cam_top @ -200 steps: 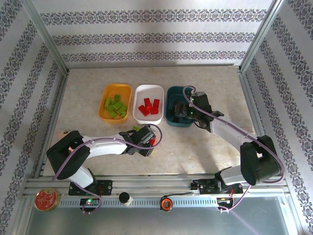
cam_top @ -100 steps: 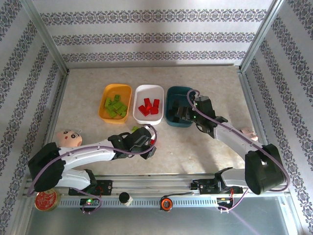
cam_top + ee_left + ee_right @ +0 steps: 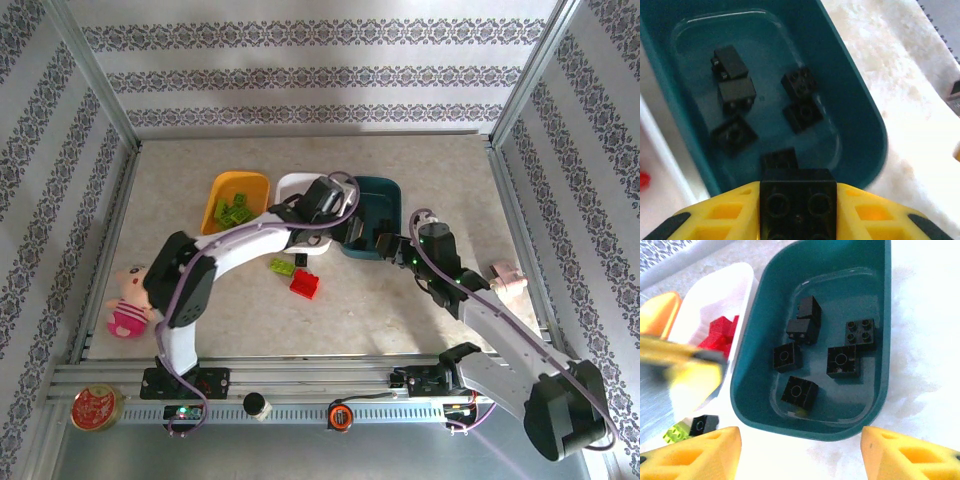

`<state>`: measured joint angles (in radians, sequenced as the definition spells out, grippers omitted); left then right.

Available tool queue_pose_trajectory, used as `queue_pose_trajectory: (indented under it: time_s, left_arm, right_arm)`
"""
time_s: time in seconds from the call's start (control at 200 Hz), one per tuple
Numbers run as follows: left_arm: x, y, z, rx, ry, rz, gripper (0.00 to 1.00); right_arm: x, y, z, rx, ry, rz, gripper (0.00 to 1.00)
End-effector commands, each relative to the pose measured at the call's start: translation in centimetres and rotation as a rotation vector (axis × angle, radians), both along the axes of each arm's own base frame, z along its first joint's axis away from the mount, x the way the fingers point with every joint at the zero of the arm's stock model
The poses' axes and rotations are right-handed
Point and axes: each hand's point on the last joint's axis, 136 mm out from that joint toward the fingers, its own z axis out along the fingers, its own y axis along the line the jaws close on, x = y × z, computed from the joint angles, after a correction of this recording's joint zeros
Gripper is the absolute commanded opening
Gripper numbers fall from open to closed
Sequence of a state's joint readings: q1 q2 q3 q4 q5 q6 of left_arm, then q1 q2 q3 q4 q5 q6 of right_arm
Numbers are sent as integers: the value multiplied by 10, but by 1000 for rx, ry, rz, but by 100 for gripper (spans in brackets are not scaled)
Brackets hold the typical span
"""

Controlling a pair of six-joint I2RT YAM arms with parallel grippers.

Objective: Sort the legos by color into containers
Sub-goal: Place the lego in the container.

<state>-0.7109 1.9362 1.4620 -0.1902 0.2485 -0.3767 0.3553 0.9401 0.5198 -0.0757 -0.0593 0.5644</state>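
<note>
A black lego brick (image 3: 797, 197) sits clamped between the yellow fingers (image 3: 715, 220) of the left gripper (image 3: 797, 220), poised at the rim of the dark teal tray (image 3: 860, 115), where six black bricks (image 3: 842, 361) lie. The right gripper (image 3: 800, 452) hovers near that tray, jaws wide and empty. A red brick (image 3: 305, 284) and a lime green brick (image 3: 281, 266) lie loose on the table (image 3: 400, 170).

Top camera looks down; both wrist cameras closely share the teal tray (image 3: 852, 75) (image 3: 879, 315).
</note>
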Motion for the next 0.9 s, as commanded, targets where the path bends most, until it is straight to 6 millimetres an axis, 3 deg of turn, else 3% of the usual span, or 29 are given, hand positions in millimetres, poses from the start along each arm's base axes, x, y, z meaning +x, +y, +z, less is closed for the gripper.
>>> queue_pose_trajectory:
  time_s: [0.0,0.19,0.28,0.39,0.54,0.605,0.894]
  left_arm:
    - [20,-10,0,-32,28,-12,37]
    - [44,-22,5,-102,53,16,54]
    - [42,-22,17,-125,41,14,62]
    - [31,-15,44,-169,1,14,65]
    - [0,13,74,-232,-63,35,70]
    - [-19,29,77,-251,-74,47,71]
    - [-104,117,55,-250,-72,176,83]
  right_arm:
    - [-8,-8,-8,0,20,-31,64]
    - [-14,-8,-13,6,30,-21,65]
    - [-14,-6,-12,12,30,-12,66]
    - [-15,0,-8,27,29,17,66]
    - [-17,17,-6,40,31,79,66]
    - [-19,29,-5,39,31,119,66]
    - [-47,115,-19,-39,51,405,67]
